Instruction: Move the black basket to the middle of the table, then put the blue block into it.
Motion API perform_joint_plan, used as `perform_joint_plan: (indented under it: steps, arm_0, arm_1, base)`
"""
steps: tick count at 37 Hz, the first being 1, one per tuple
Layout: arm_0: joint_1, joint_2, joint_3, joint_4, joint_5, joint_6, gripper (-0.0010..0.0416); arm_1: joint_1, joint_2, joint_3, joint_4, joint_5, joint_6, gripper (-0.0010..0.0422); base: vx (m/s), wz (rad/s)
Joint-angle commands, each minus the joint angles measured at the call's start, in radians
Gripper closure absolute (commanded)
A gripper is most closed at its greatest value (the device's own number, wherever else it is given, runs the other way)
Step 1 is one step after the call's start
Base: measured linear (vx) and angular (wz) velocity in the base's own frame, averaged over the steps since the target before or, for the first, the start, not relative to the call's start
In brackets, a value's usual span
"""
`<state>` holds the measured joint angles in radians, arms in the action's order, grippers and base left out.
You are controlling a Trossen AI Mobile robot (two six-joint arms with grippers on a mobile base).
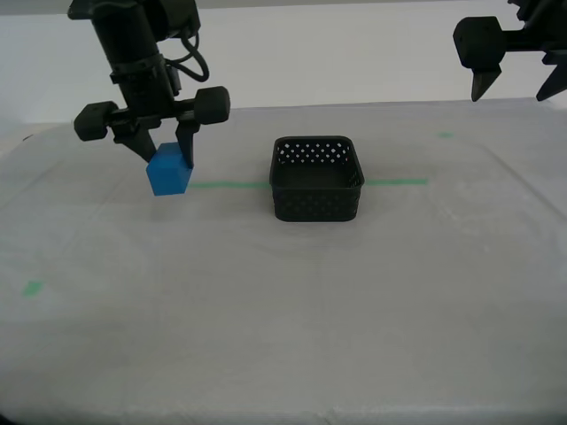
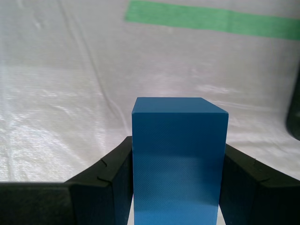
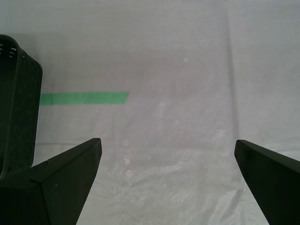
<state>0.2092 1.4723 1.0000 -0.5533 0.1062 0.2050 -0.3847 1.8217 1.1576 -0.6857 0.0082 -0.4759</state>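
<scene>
The black basket point(image 1: 316, 178) stands upright near the middle of the table point(image 1: 283, 310), on the green tape line point(image 1: 397, 182). My second gripper point(image 1: 165, 147) is shut on the blue block point(image 1: 168, 171) and holds it just above the cloth, to the exterior view's left of the basket. The second wrist view shows the block point(image 2: 177, 159) clamped between both fingers point(image 2: 107, 187). My first gripper point(image 1: 518, 87) is open and empty, raised high at the exterior view's right. Its wrist view shows the basket's wall point(image 3: 18, 112) at the edge.
A small green tape bit point(image 1: 33, 288) lies near the table's edge at the exterior view's left, another point(image 1: 445, 135) at the back right. The green line also shows in the first wrist view point(image 3: 84, 98) and second wrist view point(image 2: 211, 19).
</scene>
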Motion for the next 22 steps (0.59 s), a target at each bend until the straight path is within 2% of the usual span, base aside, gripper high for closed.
perform_joint_plan:
  steps: [1,5,10,22]
  arm_0:
    - [0.000,0.000,0.001,0.000,0.003,0.000,0.0007]
    - [0.000,0.000,0.001,0.000,0.003,0.000,0.0007]
    - [0.000,0.000,0.001,0.000,0.003,0.000,0.0007]
    - [0.000,0.000,0.001,0.000,0.003,0.000,0.0007]
  arm_1:
    - [-0.035,0.006,0.045,-0.039,-0.030,-0.019,0.0412]
    - [-0.071,0.006,0.086,-0.047,-0.054,-0.055,0.0412]
    - [-0.105,0.006,0.142,-0.071,-0.053,-0.116,0.0412]
    - [-0.150,0.006,0.243,-0.087,-0.053,-0.146,0.0412]
  base:
    - [0.000,0.000]
    - [0.000,0.000]
    - [0.000,0.000]
    - [0.000,0.000]
